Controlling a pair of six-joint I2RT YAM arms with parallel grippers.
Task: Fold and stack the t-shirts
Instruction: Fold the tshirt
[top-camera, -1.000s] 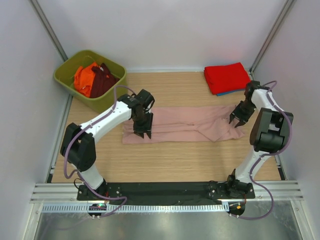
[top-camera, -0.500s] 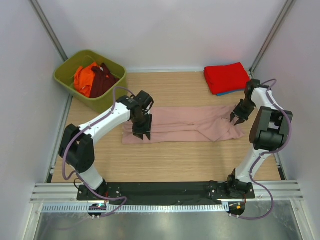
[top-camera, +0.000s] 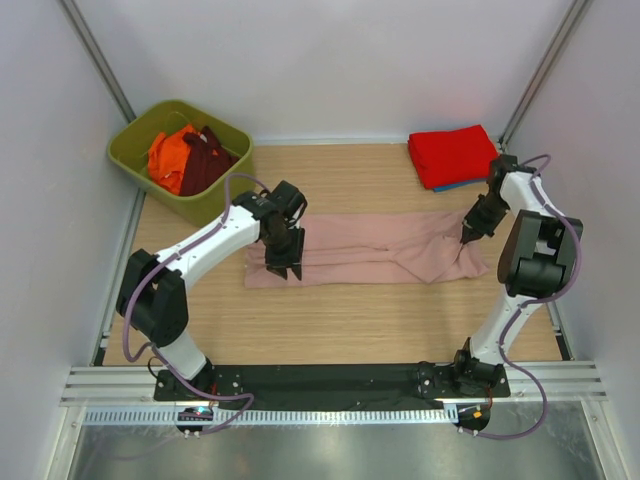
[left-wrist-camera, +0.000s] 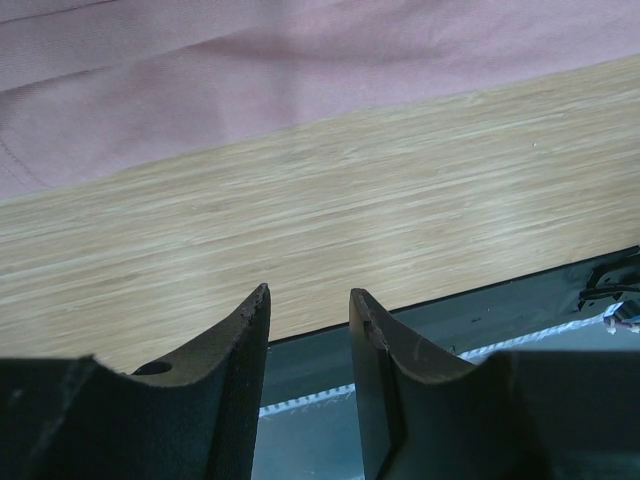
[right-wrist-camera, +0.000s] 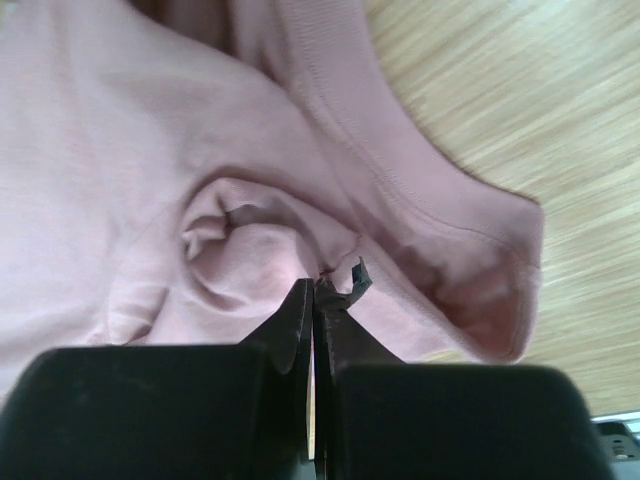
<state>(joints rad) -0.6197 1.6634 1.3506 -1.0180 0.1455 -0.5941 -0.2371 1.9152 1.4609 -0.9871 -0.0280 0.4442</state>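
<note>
A dusty-pink t-shirt (top-camera: 370, 250) lies as a long folded strip across the middle of the wooden table (top-camera: 330, 310). My right gripper (top-camera: 468, 235) is at its right end, shut on a puckered bit of the pink cloth (right-wrist-camera: 230, 230), with its jaws pressed together (right-wrist-camera: 316, 285). At the strip's left end is my left gripper (top-camera: 282, 268), open; its fingertips (left-wrist-camera: 310, 300) hang over bare wood just in front of the shirt's near edge (left-wrist-camera: 200, 90), and nothing is between them. A folded red t-shirt (top-camera: 455, 153) lies on a blue one (top-camera: 448, 185) at the back right.
A green bin (top-camera: 135, 150) at the back left holds an orange t-shirt (top-camera: 170, 160) and a maroon one (top-camera: 205, 160). White walls enclose the table on three sides. The black base rail (top-camera: 330, 378) runs along the near edge.
My right gripper has closed from open onto the shirt's right end and moved slightly toward the back. The left arm has hardly moved.
</note>
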